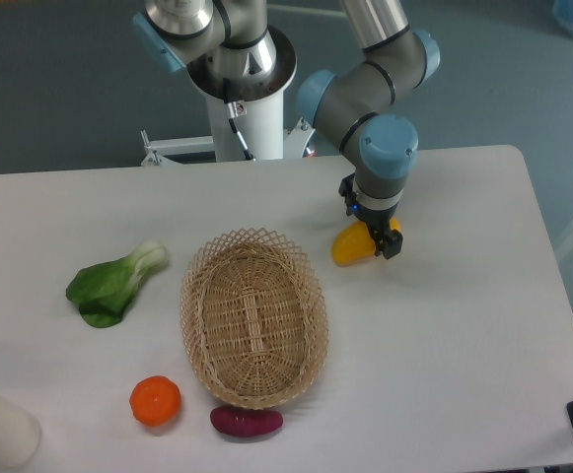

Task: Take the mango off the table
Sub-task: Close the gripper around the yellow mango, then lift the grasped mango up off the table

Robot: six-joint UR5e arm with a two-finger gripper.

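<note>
Left of the basket [253, 317], greens [113, 284]; below-left, an orange [155, 401]. Right of the basket, on the counter [464, 325], lies the mango [351, 245]. End effector [377, 236] lowered over its right end, apparently astride for grasping; closure impossible to tell.

Yellow-orange mango [350, 245], white table [464, 325], tan woven basket [252, 317], black claw [377, 235]

Arm [365, 84]: grey-silver tubular links | light-blue joint caps | black gripper [378, 236] | white pedestal base [247, 118]
</note>
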